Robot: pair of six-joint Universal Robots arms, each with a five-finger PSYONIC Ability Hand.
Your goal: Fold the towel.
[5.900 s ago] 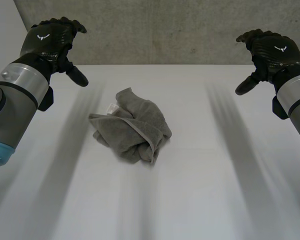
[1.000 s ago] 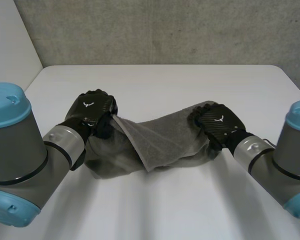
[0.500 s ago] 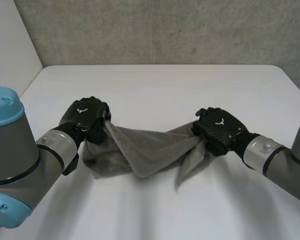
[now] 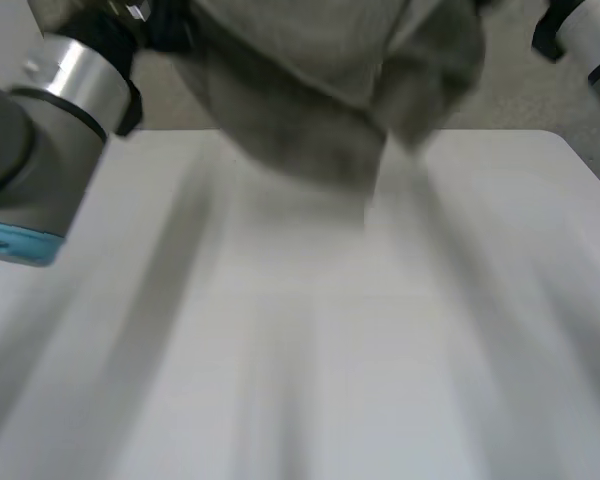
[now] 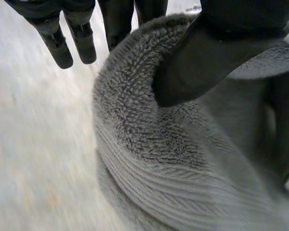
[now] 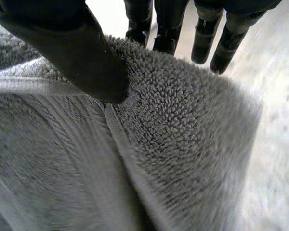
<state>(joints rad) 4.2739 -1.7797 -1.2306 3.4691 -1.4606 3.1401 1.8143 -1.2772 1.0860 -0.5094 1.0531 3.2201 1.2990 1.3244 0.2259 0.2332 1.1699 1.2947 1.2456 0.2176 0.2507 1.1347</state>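
The grey towel point(image 4: 320, 90) hangs bunched in the air above the white table point(image 4: 300, 330), stretched between my two raised arms. In the left wrist view my left hand point(image 5: 216, 48) pinches a rolled towel edge point(image 5: 149, 144) between thumb and fingers point(image 5: 72, 38). The right wrist view has my right hand point(image 6: 67, 48) pressing its thumb onto the hemmed edge of the towel point(image 6: 183, 144), with its fingers point(image 6: 207, 33) behind the cloth. My left forearm point(image 4: 60, 90) and right forearm point(image 4: 590, 35) reach up at the two sides of the head view.
The white table spreads out beneath the hanging towel. A grey concrete wall point(image 4: 520, 100) stands behind the table's far edge.
Both hands have risen fast with the towel, lifting it off the table. It now hangs high between them instead of sagging onto the tabletop.
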